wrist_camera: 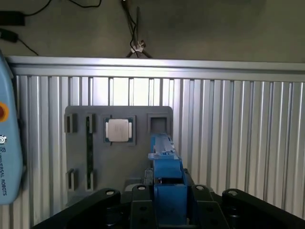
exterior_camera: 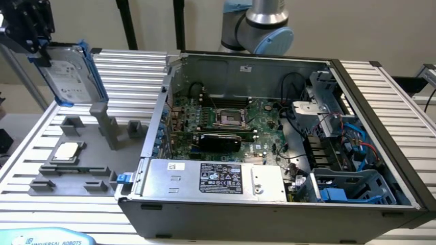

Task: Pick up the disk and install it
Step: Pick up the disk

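Here we see the claw clamped partway shut on the disk, hanging it upright at the exterior view's ten o'clock, high enough, we judge, to clear the posts of the tray.

A plain beige wall is standing behind the ribbed aluminium worktop. Two black poles are rising between them.

1. Cut off at the exterior view's upper left corner: the gripper, clamped on the disk.
2. Hidden inside that grip: the disk's top end.
3. Cropped by the top edge: the arm.
4. Cropped by the bottom edge: the pendant.
5. Too small to read: the label on the power supply.
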You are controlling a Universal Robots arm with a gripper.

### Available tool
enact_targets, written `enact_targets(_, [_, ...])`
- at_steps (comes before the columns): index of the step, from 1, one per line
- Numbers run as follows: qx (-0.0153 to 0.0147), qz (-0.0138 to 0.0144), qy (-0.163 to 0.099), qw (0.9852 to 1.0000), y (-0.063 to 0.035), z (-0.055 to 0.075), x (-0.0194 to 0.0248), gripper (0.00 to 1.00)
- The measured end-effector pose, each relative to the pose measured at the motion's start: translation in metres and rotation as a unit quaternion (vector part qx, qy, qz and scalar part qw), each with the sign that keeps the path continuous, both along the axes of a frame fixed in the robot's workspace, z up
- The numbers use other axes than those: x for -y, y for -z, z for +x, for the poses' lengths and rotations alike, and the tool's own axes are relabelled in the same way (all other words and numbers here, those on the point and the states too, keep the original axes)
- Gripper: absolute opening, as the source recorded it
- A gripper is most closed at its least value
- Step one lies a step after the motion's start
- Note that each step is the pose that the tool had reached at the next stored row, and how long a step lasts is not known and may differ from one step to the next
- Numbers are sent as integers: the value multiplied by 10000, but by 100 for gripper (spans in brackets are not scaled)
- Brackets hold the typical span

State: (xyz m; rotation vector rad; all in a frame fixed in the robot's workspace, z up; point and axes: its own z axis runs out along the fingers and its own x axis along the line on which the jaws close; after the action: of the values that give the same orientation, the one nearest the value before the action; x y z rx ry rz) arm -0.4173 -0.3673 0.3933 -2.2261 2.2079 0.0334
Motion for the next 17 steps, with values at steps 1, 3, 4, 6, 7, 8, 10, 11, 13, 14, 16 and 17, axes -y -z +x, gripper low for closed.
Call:
enact_targets(1, [0,0,-1,10000,-48,26,0,33])
enact_targets(3, [-1,3,-2,10000,-140,94,0,33])
enact_targets(4, [0,8,-3,10000,-184,137,0,33])
enact_targets(6, [-1,19,-4,10000,-274,227,0,33])
enact_targets(7, [-2,25,-5,10000,-319,272,0,33])
enact_targets(8, [-4,30,-6,10000,-364,317,0,33])
enact_targets(10, [-8,42,-6,10000,-458,411,0,33])
enact_targets(11, [-12,47,-6,10000,-503,456,1,33])
enact_targets(13, [-17,55,-6,10000,-593,546,6,33])
enact_targets(14, [-20,58,-6,10000,-638,591,10,33])
enact_targets(16, [-26,62,-6,10000,-728,681,18,33])
enact_targets(17, [-29,65,-5,10000,-774,727,23,33])
